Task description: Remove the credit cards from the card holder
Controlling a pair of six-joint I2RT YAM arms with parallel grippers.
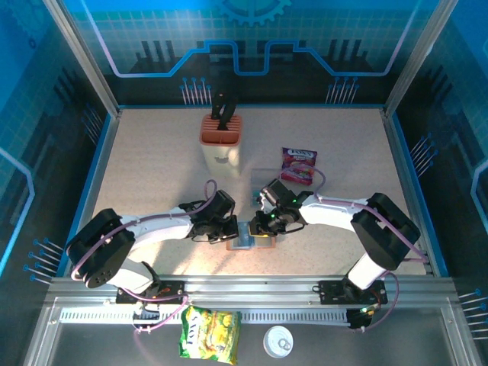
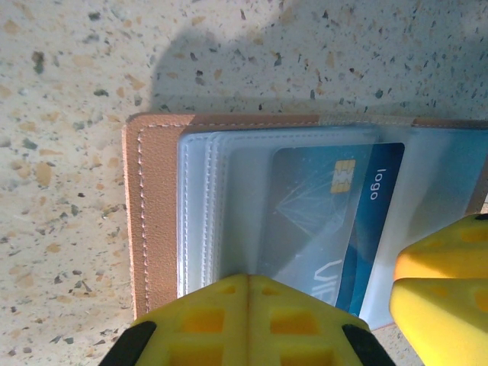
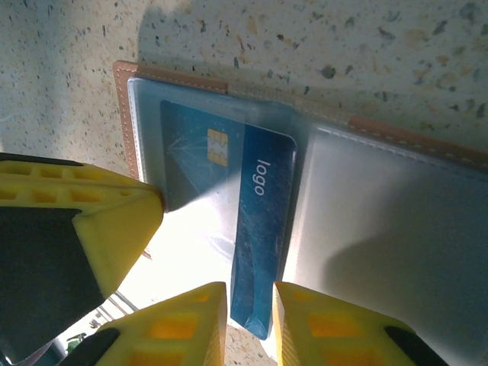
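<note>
1. Closest to me, on the ledge in front of the arm mounts, lie a yellow snack packet [image 1: 210, 334] and, just to its right, a small round white lid [image 1: 277, 341].
2. Past the mounts, both arms reach inward over the speckled table [image 1: 152, 168] and meet near its front middle, right over the wallet [image 1: 263, 245].
3. On my left wrist camera, the left gripper [image 2: 248, 305] has its yellow fingers pressed flat together. Their tips sit at the near edge of the wallet's clear sleeves.
4. On my right wrist camera, the right gripper [image 3: 252, 316] has its fingers parted by a narrow gap, and the lower end of the card [image 3: 263, 229] shows in that gap. The fingers merely straddle the card and do not grip it yet.
5. Wallet: it lies open and flat on the table, with the brown stitched cover underneath and the clear sleeves facing up.
6. Card: it is blue, with a gold chip and the word "logo". It lies in the wallet, partly under a cloudy sleeve, with one long strip bare.
7. Beyond the grippers I see a clear tray [image 1: 263, 181], and near it to the right a purple snack packet [image 1: 299, 165].
8. Farther back and to the left stands a knife block [image 1: 222, 137], upright, with an orange top and dark handles sticking out.
</note>
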